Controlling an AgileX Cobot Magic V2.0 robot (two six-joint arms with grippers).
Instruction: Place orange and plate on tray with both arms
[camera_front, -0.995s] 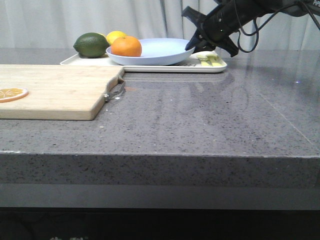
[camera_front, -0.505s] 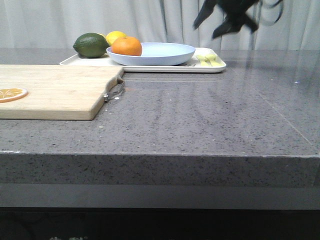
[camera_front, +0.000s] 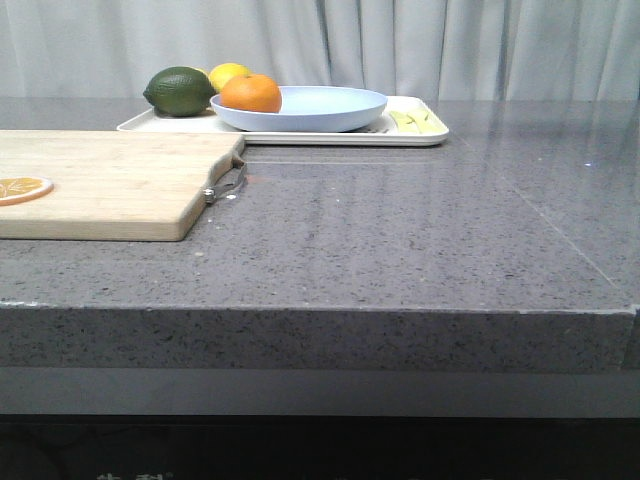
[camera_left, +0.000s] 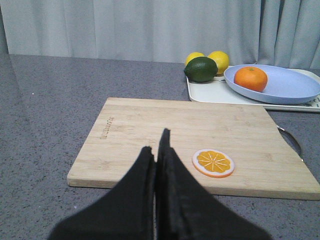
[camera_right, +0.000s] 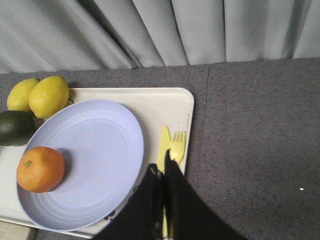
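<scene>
Orange (camera_front: 251, 93) on the plate (camera_front: 330, 107), plate on the tray (camera_front: 420, 135), both sets of fingers pressed together and empty.

The right fingers (camera_right: 161, 175) hang above the tray's edge, over yellow cutlery (camera_right: 171, 147); the plate lies just beside them, with the orange at its far side from them. The left fingers (camera_left: 157, 150) hover over the cutting board (camera_left: 150, 130) on the counter (camera_left: 45, 100), an orange slice (camera_left: 213, 162) just beside them and the tray well beyond.

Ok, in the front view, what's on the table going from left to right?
Orange slice on the cutting board → green avocado → orange → plate → yellow cutlery at the tray's right end.
</scene>
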